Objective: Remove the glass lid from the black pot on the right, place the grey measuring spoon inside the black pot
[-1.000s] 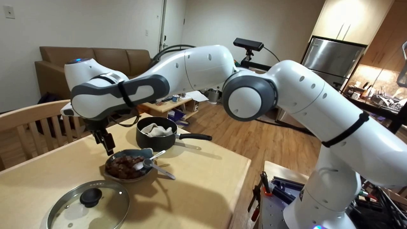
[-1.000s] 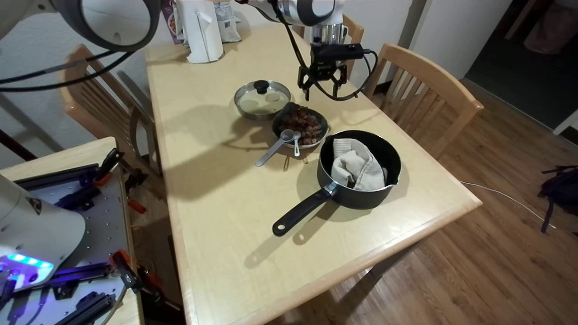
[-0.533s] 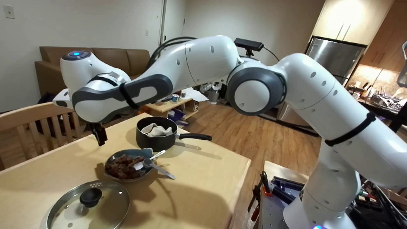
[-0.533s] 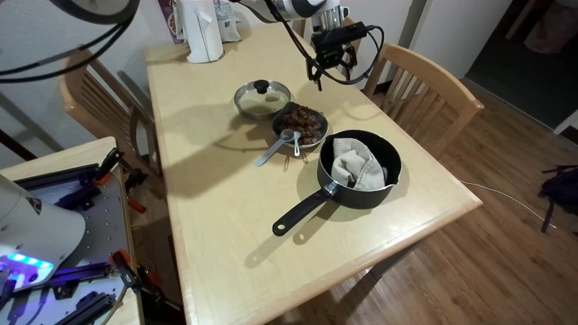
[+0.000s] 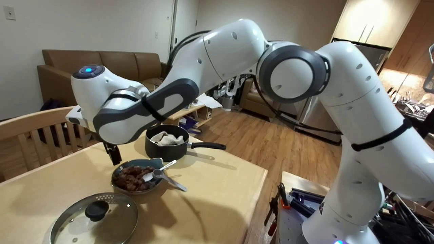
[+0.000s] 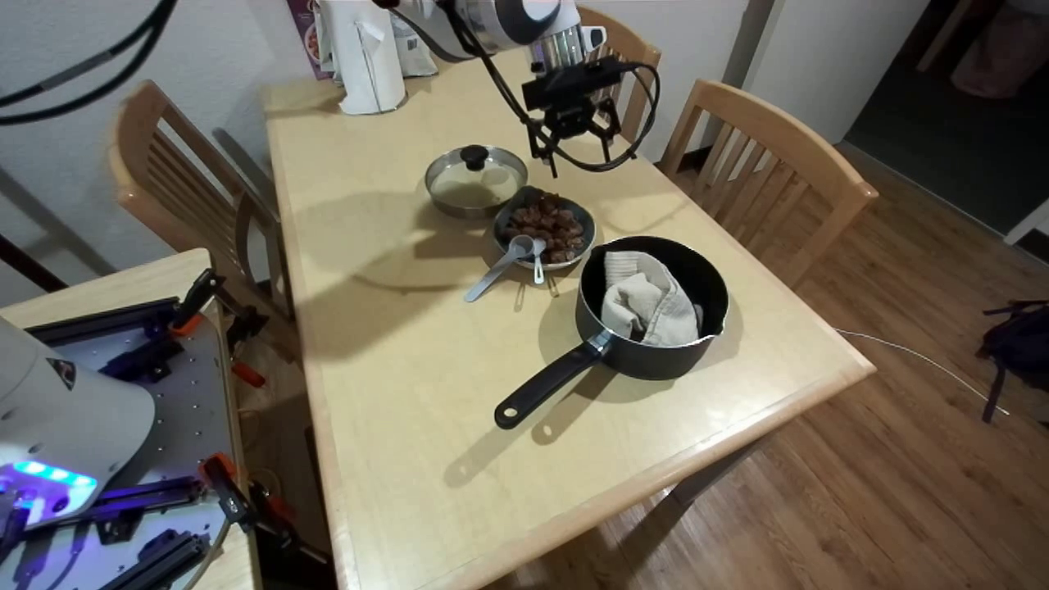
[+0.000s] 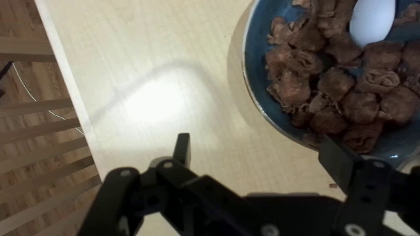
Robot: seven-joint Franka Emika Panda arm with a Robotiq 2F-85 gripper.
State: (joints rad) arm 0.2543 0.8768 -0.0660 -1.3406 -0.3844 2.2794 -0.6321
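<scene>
Lying nearest, the lid point(image 5: 94, 225) is already removed. Behind, the grey spoon point(image 5: 171, 181) is propped on the edge of a bowl point(image 5: 145, 162). The claw point(image 7: 254, 147), wide and empty, has been brought back toward it; a grasp seems intended. Farthest, cloth point(image 5: 166, 138) is held in the pot point(image 5: 165, 152).

Glass lid point(image 6: 464, 188): clear, right way up, between long edges of tabletop point(image 6: 410, 459)
Black pot point(image 6: 664, 360): upright, near tabletop corner
Grey measuring spoon point(image 6: 492, 274): across dish point(image 7: 257, 67) rim
</scene>
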